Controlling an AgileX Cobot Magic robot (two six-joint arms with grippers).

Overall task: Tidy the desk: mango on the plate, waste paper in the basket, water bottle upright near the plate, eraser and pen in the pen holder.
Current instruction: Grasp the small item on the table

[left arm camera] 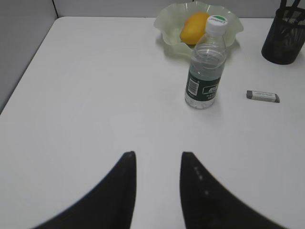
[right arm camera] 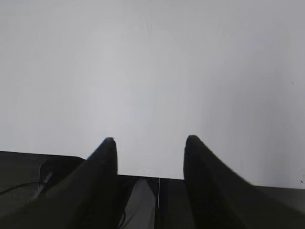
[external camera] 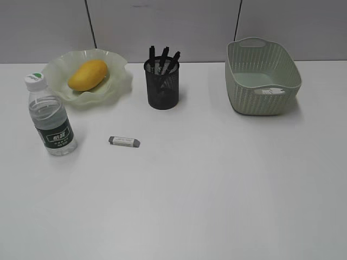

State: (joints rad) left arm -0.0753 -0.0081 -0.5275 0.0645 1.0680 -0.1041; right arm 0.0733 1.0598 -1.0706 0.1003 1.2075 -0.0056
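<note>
You've got both arms pulled back at the near edge of the desk. Left gripper hangs high over bare white top w/ jaws apart, a narrow gap between them, nothing held. Right gripper sits at the near edge too, jaws spread wider, empty; below it you see the dark area under the table edge.

Surface is plain white, matte, w/ soft shadows. Going back toward the left edge: water bottle stands upright, cap on, just in front of the plate. Right of the bottle, apart from it, the eraser lies flat on the desk, roughly parallel to the near edge.

Further back, near the far-left corner, the mango rests in the plate. Pen holder stands mid-table toward the far edge, black pens sticking out the top. Basket sits toward the far-right corner; a white bit shows near its front handle, can't tell if it's the waste paper.

Behind the far edge: grey wall panels w/ dark seams.
</note>
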